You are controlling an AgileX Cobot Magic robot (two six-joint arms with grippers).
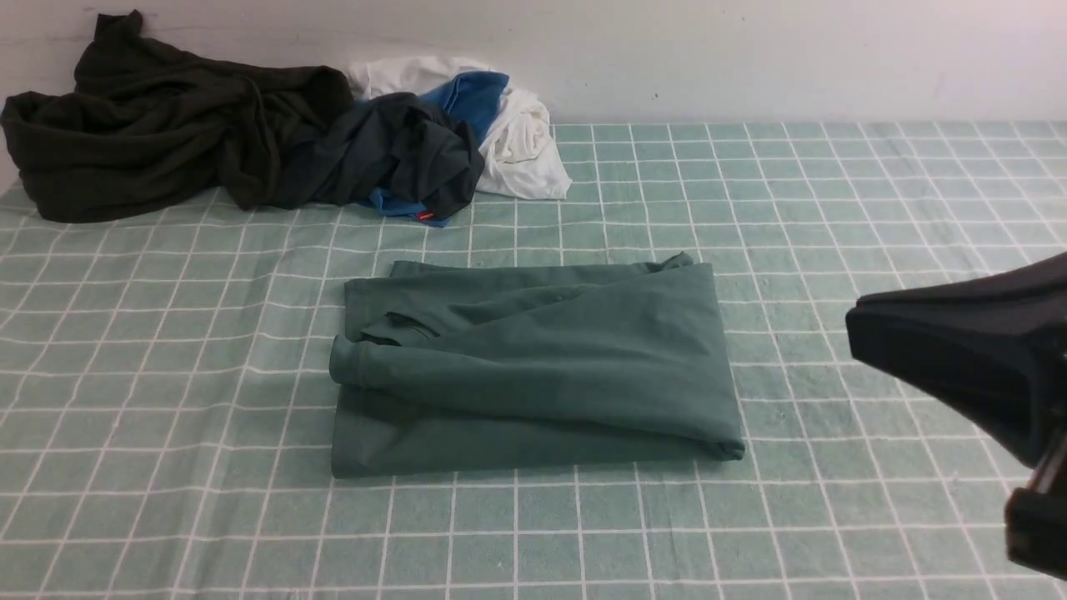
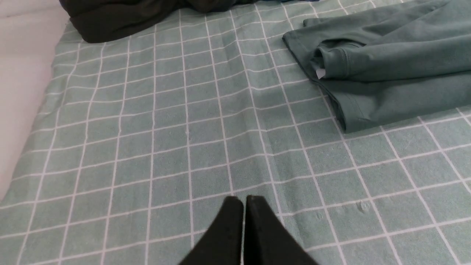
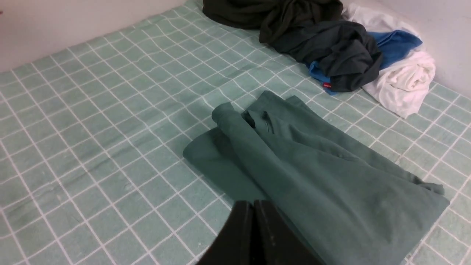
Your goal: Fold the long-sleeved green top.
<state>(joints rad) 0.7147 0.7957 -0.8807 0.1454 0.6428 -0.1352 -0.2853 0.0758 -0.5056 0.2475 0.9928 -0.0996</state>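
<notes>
The green long-sleeved top (image 1: 533,367) lies folded into a rough rectangle in the middle of the checked cloth, with a sleeve laid across it. It also shows in the left wrist view (image 2: 386,73) and in the right wrist view (image 3: 312,176). My left gripper (image 2: 244,200) is shut and empty, above bare cloth to the left of the top; it is out of the front view. My right gripper (image 3: 253,204) is shut and empty, held up to the right of the top. In the front view only the right arm's black body (image 1: 975,358) shows, to the right of the top.
A dark olive-black garment (image 1: 158,117) and a dark charcoal garment (image 1: 400,154) with blue and white cloth (image 1: 521,142) are heaped at the back left against the wall. The green checked cloth (image 1: 834,208) covers the table.
</notes>
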